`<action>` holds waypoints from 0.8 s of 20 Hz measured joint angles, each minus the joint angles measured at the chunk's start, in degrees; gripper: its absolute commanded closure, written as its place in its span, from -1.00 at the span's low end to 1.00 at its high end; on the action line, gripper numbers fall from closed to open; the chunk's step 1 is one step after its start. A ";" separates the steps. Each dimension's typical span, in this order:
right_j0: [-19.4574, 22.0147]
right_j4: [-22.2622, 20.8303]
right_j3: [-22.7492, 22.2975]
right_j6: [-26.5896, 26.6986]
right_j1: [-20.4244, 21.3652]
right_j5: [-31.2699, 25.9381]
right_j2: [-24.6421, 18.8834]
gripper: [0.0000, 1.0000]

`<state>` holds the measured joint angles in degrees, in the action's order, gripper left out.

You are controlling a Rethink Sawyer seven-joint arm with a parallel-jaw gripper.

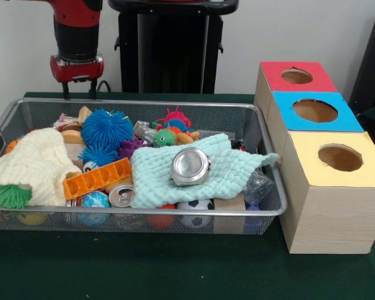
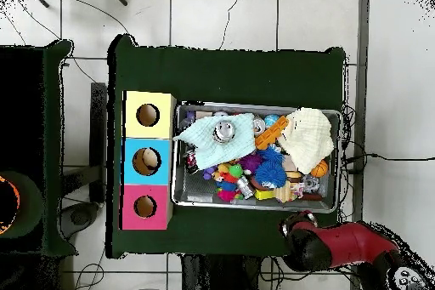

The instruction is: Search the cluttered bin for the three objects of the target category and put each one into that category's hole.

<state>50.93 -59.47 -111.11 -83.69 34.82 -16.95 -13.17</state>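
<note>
Arm parked behind the basket; search not yet begun.

Front view: the gripper (image 1: 79, 92) hung behind the far rim of the wire basket (image 1: 272, 187), above the cream knitted cloth (image 1: 31, 165); it was open. A mint cloth (image 1: 228, 169) with a round metal tin (image 1: 190, 166) on it covered much of the pile, so it probably wanted lifting aside first. The yellow-topped box's hole (image 1: 340, 157) sat nearest the camera, beside the basket.
Overhead view: the arm (image 2: 340, 246) stood just outside the basket's rim (image 2: 176, 155); the hole (image 2: 148, 115) lay past the basket's other end. Judgement: carry each find high over the clutter.
</note>
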 measured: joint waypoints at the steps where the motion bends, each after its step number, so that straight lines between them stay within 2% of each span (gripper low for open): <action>1: -0.50 -0.31 0.30 0.00 -0.16 0.22 0.58 -1.00; 2: -2.10 -1.23 1.31 0.00 -0.78 1.16 2.31 -1.00; 7: -4.69 -2.01 3.44 -0.01 -2.73 2.97 5.57 -1.00; 16: -4.68 -2.00 6.33 -0.01 -5.91 4.81 7.07 -1.00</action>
<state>46.26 -61.47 -104.78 -83.70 28.92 -12.14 -6.10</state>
